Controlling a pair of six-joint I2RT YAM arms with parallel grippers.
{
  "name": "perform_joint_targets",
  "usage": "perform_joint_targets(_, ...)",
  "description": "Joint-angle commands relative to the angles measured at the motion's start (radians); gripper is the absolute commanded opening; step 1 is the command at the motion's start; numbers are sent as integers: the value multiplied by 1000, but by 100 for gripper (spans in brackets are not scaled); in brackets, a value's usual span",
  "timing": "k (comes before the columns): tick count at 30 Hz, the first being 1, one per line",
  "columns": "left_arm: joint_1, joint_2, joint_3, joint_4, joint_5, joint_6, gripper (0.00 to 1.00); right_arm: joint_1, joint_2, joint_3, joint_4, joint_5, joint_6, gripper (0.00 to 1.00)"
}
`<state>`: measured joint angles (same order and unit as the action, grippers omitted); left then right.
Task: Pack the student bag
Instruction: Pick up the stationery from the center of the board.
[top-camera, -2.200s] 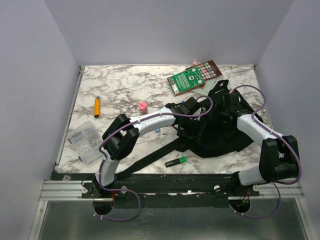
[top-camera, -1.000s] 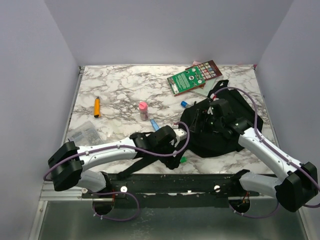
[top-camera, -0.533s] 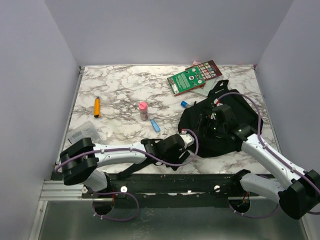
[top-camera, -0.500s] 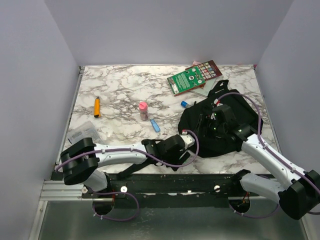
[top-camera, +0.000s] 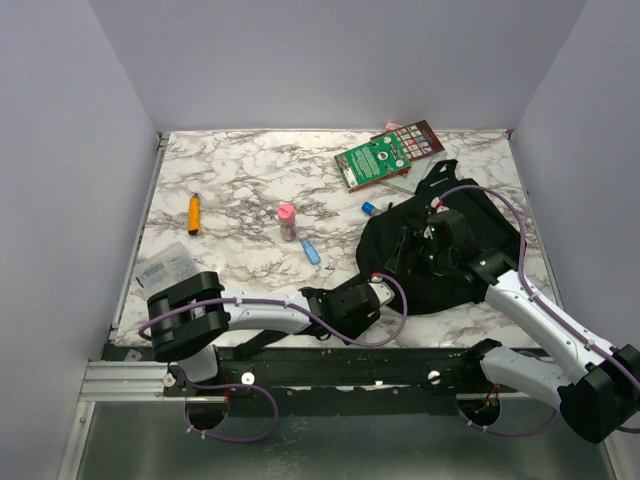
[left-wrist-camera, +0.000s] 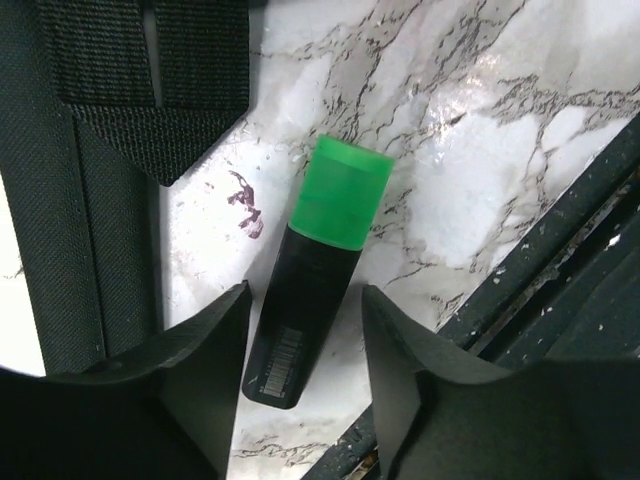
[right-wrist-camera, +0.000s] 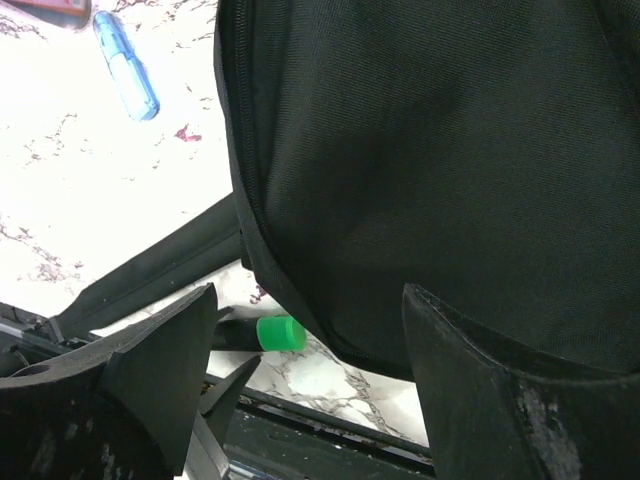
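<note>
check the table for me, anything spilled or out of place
A small dark red stain marks the marble table beside the green-capped marker, which lies at the near edge. Nothing else looks spilled or damaged.

**Lighting / picture quality**

Top view: bright, even, diffuse; shadows faint and soft. Left wrist: glare sheen on marble tabletop (left-wrist-camera: 480, 150), bottom edge soft-focus. Right wrist: marble blown white upper left; student bag (right-wrist-camera: 420, 150) near-black.
</note>
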<state>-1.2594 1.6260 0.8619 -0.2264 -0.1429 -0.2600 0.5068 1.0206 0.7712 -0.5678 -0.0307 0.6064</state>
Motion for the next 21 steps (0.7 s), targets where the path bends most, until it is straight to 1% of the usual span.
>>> perform_joint_targets(1,-26,51,-17,-1,-94,-7,45,-2,-17,-15,-10,49,22,78)
perform_joint_targets(2,-29,52,-18,-2,-109,-12,39,-2,-23,-14,-12,57,30,78)
perform_joint_targets(7,-38,-12,-47,10,-148,-32,22,-2,-73,-25,-3,77,76,78)
perform_joint_targets(8,-38,-37,-55,19,-150,-37,19,-2,-81,-24,-3,78,85,79)
perform_joint_targets(10,-38,-110,-79,33,-156,-47,17,-2,-92,-24,5,72,104,80)
perform_joint_targets(12,-37,-183,-99,42,-169,-54,14,-2,-99,-28,24,41,125,82)
perform_joint_targets(17,-38,-367,-126,43,-235,-47,11,-4,-83,-38,121,-141,177,84)
perform_joint_targets(21,-37,-472,-126,45,-273,-5,12,-2,-21,-53,291,-465,161,86)
